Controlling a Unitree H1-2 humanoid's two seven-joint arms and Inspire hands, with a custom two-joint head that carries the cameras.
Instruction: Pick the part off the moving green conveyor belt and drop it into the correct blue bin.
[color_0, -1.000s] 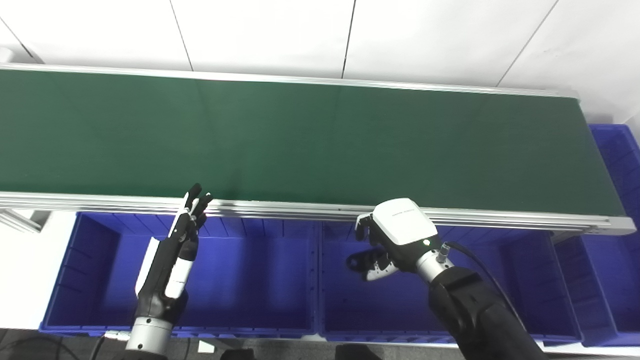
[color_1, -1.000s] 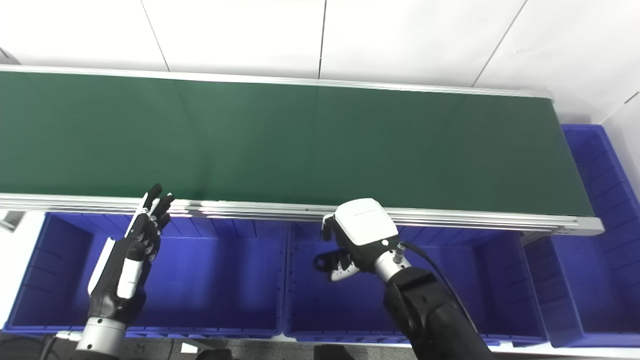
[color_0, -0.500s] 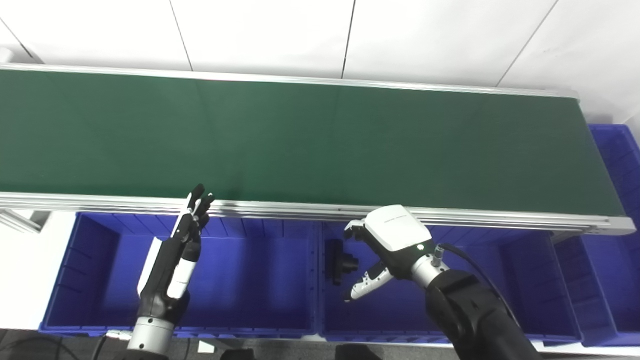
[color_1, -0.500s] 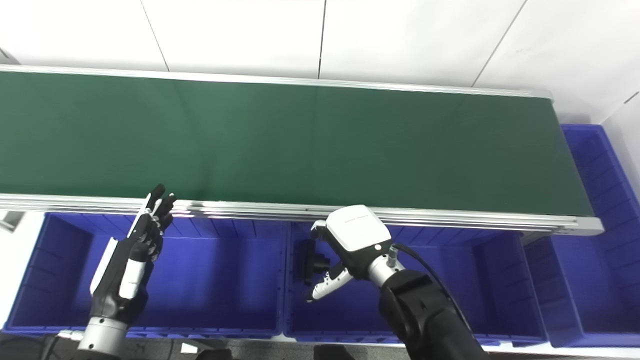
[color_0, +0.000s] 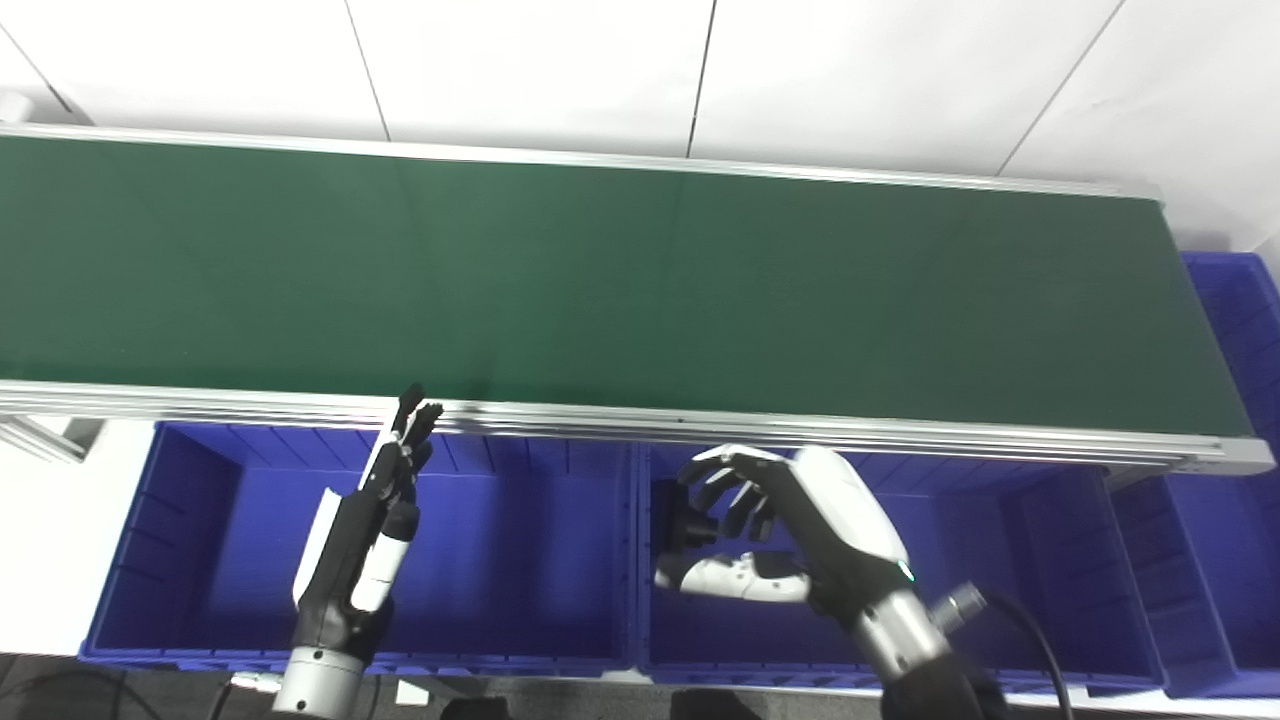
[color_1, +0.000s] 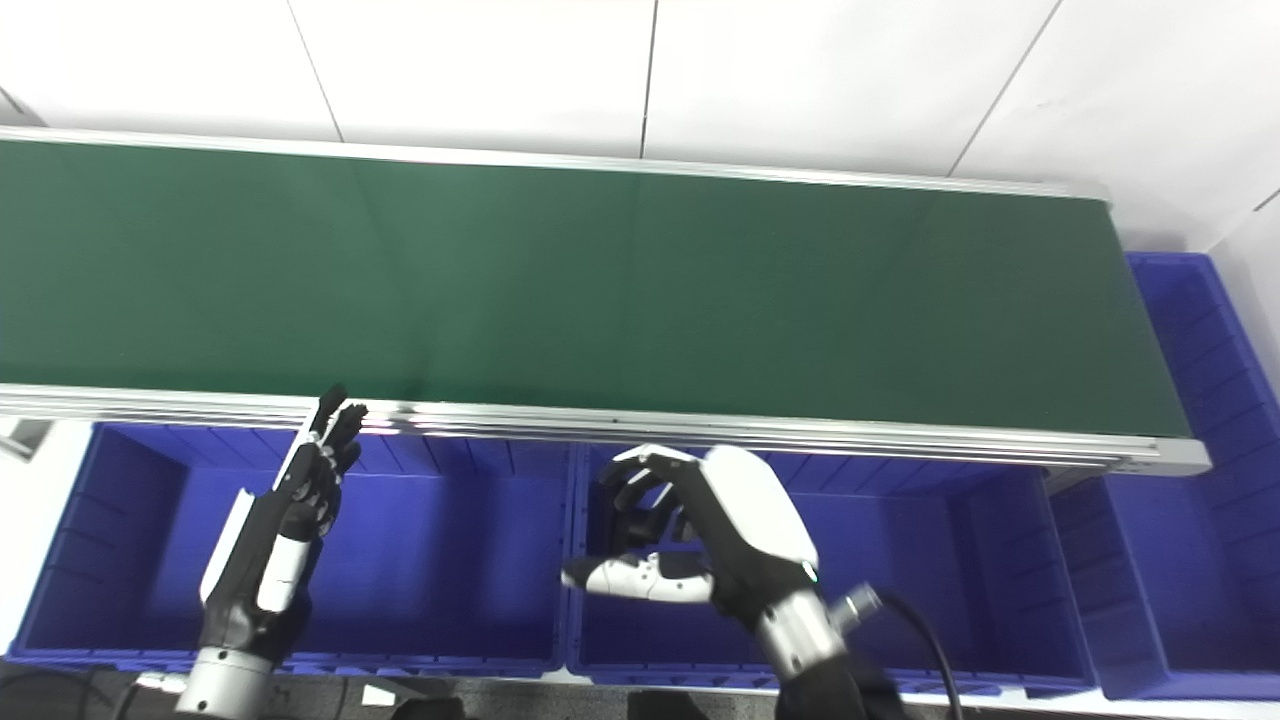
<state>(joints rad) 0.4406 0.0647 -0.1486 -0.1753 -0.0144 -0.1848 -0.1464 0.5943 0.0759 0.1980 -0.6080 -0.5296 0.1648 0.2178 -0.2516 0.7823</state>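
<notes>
Left hand (color_0: 365, 530) hangs over the left blue bin (color_0: 180, 560), fingers straight and slightly apart, holding nothing; fingertips point up toward the conveyor belt's (color_0: 600, 290) near rail. Idle by the look of it.

Landmark: the divider between left bin and middle blue bin (color_0: 1020, 570). The part (color_0: 678, 517), small, black, sits just right of that divider, inside the middle bin near its belt-side wall. Long axis looks roughly vertical in the frame, but it's half hidden behind the fingers, so low confidence. Can't tell if it's resting on the bin floor or mid-fall.

Right hand (color_0: 790, 530) is right of the part, over the same bin, fingers spread and curled, thumb stretched out below, gripping nothing. Part lies just off its fingertips toward the divider; apparently apart, though contact can't be ruled out.

Belt shows no parts. Judgement: drop done, next pick is the right hand's unless a part arrives further left.
</notes>
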